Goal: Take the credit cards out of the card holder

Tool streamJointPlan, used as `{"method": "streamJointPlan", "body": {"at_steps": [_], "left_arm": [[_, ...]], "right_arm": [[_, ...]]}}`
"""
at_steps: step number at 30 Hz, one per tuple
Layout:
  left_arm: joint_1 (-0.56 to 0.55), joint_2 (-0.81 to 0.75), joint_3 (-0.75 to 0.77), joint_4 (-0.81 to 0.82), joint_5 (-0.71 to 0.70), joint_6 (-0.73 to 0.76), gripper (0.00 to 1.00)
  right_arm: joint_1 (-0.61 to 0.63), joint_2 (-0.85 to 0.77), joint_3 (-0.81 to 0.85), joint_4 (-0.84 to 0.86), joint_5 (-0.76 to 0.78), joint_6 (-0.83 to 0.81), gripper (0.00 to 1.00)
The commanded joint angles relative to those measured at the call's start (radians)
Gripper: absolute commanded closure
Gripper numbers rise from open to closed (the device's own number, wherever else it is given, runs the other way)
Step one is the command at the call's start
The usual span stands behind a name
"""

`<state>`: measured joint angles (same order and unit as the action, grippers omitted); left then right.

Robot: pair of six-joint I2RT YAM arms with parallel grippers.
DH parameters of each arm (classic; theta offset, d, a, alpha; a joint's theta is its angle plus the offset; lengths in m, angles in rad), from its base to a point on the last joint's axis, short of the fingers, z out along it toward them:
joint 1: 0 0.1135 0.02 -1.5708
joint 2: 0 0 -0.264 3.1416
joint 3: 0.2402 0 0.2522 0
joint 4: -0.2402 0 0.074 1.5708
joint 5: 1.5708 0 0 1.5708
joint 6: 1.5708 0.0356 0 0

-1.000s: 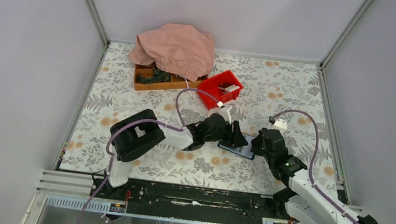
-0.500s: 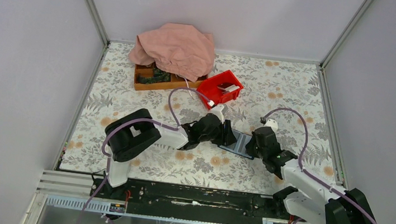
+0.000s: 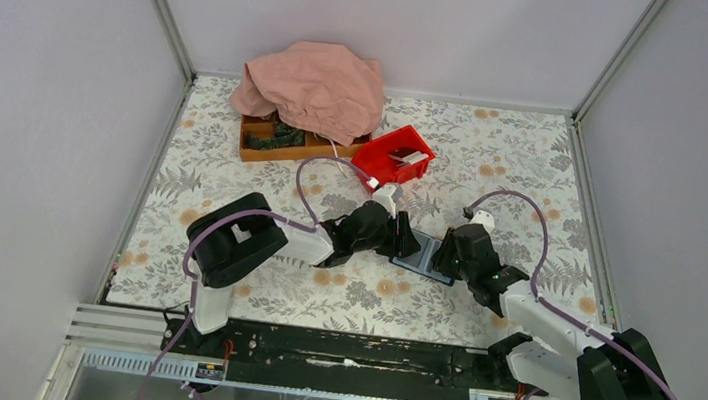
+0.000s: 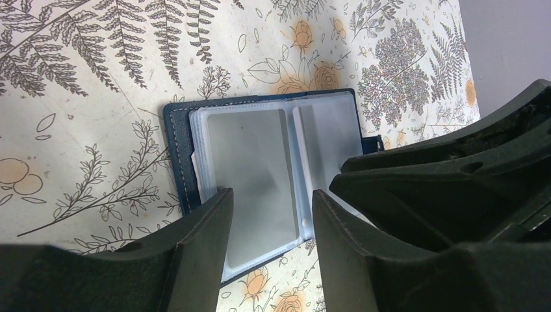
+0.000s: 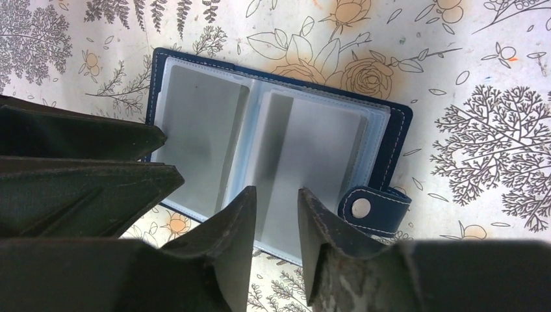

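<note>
The card holder (image 3: pixel 422 256) lies open and flat on the flowered cloth: a dark blue cover with clear sleeves (image 5: pixel 273 140) and a snap tab (image 5: pixel 371 208). Pale grey flat panels show through the sleeves (image 4: pixel 250 162); I cannot tell whether they are credit cards. My left gripper (image 4: pixel 269 211) is open, its fingers (image 4: pixel 201 247) straddling the near edge of one page. My right gripper (image 5: pixel 276 208) is open too, with a narrower gap, its fingertips (image 5: pixel 237 221) over the near edge of the other page by the tab. Both grippers face each other across the holder (image 3: pixel 404 242) (image 3: pixel 444 255).
A red bin (image 3: pixel 394 158) with a few light flat pieces stands behind the holder. Further back left is a wooden tray (image 3: pixel 281 141), partly under a pink cloth (image 3: pixel 313 85). White walls close in the table on three sides.
My right gripper has shifted slightly left over the holder and gone from shut to open. My left gripper shifted slightly left and kept the same opening.
</note>
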<state>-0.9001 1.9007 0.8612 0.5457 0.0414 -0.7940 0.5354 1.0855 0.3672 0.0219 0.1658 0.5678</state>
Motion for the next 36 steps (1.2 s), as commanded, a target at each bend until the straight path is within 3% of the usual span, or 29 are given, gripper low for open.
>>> {"method": "streamJointPlan", "body": {"at_steps": [1,5,14,23,36], "left_arm": [[0.013,0.012,-0.033,-0.016,-0.002,0.010,0.44],[0.011,-0.004,-0.052,-0.003,0.007,0.004,0.44],[0.012,0.003,-0.060,0.030,0.052,-0.015,0.45],[0.012,-0.012,-0.085,0.098,0.097,-0.036,0.45],[0.012,-0.012,-0.097,0.128,0.122,-0.047,0.46]], "right_arm": [[-0.005,-0.027,0.037,0.032,-0.002,0.004,0.60],[-0.006,-0.042,0.037,0.012,-0.004,-0.006,0.52],[-0.005,0.038,0.013,0.195,-0.190,0.002,0.51],[-0.006,0.151,0.013,0.266,-0.213,0.037,0.50],[-0.015,0.141,-0.058,0.427,-0.247,0.093,0.56]]}}
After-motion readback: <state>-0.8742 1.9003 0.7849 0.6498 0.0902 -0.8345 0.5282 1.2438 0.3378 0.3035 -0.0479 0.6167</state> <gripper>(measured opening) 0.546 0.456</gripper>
